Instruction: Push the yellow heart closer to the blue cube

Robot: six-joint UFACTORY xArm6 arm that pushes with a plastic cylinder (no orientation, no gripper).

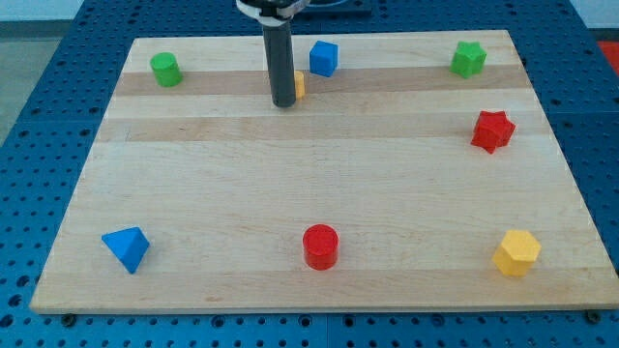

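Note:
The blue cube (324, 58) sits near the view's top, just right of centre. A small part of the yellow heart (299, 84) shows just below and left of the cube; my rod hides most of it. My tip (283, 102) rests on the board, against the heart's left side. The heart lies close to the cube with a small gap between them.
The wooden board (309, 193) also holds a green cylinder (166, 69) at top left, a green star (468, 59) at top right, a red star (492, 130) at right, a yellow hexagon (516, 253) at bottom right, a red cylinder (320, 246) at bottom centre and a blue pyramid (127, 247) at bottom left.

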